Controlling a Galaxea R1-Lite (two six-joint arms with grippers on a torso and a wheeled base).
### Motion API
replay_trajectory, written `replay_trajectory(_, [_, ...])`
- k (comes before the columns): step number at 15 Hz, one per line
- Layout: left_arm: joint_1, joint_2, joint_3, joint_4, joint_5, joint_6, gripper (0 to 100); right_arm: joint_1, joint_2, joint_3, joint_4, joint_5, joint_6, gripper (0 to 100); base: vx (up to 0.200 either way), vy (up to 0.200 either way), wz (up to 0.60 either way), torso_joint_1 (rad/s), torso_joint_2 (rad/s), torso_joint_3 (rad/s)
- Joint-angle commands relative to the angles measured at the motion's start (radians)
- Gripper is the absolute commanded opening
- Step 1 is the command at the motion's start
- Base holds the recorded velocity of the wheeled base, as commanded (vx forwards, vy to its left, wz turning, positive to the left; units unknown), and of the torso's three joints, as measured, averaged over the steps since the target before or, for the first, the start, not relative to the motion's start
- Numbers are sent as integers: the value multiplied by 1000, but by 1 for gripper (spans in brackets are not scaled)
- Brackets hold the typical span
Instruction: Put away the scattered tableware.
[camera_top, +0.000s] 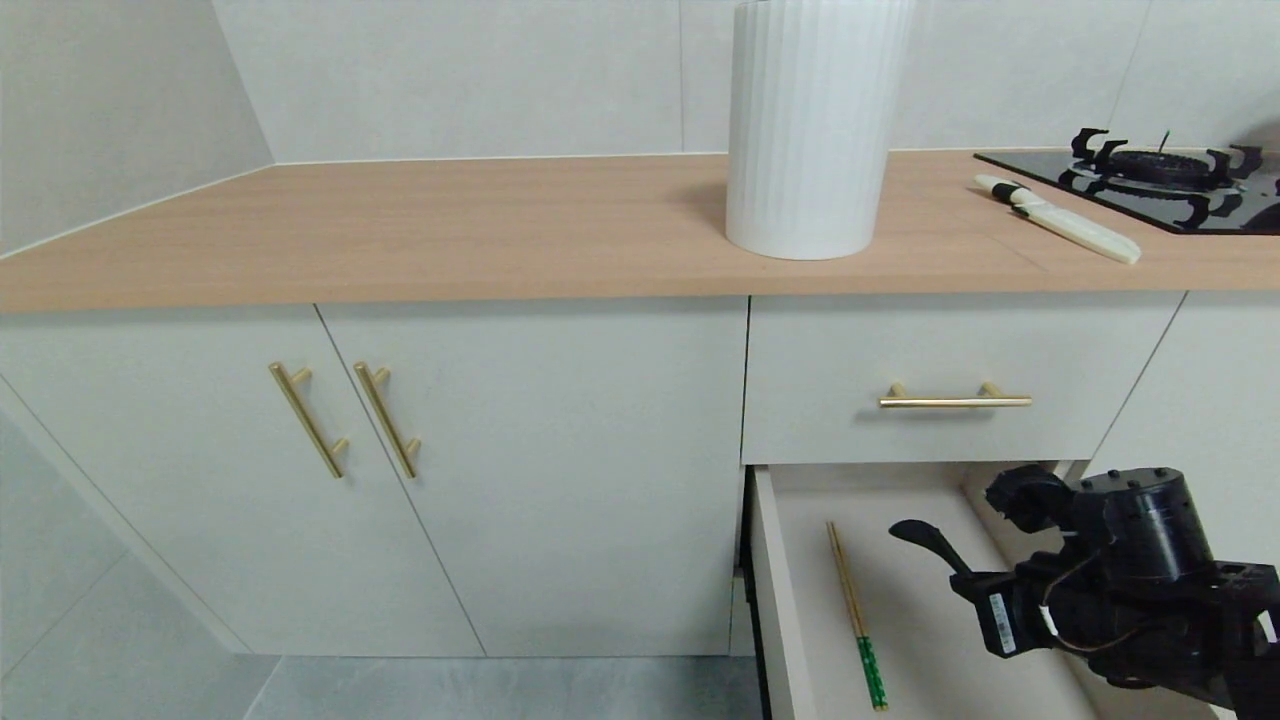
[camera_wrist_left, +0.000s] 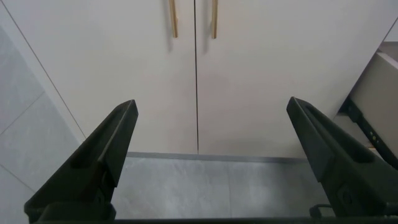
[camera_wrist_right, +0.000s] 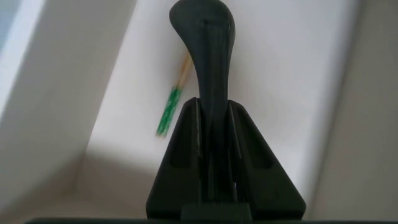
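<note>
While the right end effector (camera_top: 978, 588) clamps a black spoon (camera_top: 925, 538) over the open drawer (camera_top: 775, 580), the left end effector (camera_wrist_left: 211, 106) is spread wide with nothing between its fingers.
A pair of green-tipped chopsticks (camera_top: 853, 615) lies on the drawer floor, beside the spoon's bowl. A white knife (camera_top: 1060, 220) rests on the counter (camera_top: 450, 230) between a ribbed white container (camera_top: 810, 130) and the stove (camera_top: 1160, 175). The left end effector faces the cabinet doors (camera_wrist_left: 199, 74).
</note>
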Motion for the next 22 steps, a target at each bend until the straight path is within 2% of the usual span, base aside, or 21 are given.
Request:
replay_trajectory(1, [1, 1, 0, 0, 0, 0, 100, 8, 188, -46, -87, -120, 84, 0, 0, 0, 0, 0, 0, 0])
replay_trajectory(3, [1, 1, 0, 0, 0, 0, 100, 11, 282, -77, -128, -175, 137, 0, 0, 0, 0, 0, 0, 0])
replay_trajectory(9, [-1, 1, 0, 0, 0, 0, 100, 5, 605, -103, -463, -218, 154, 0, 0, 0, 0, 0, 0, 0])
replay_trajectory(12, [-1, 1, 0, 0, 0, 0, 100, -23, 656, -134, -487, -221, 153, 0, 0, 0, 0, 0, 0, 0])
replay_trajectory(22, [-1, 1, 0, 0, 0, 0, 100, -35, 679, -158, -487, -223, 154, 0, 0, 0, 0, 0, 0, 0])
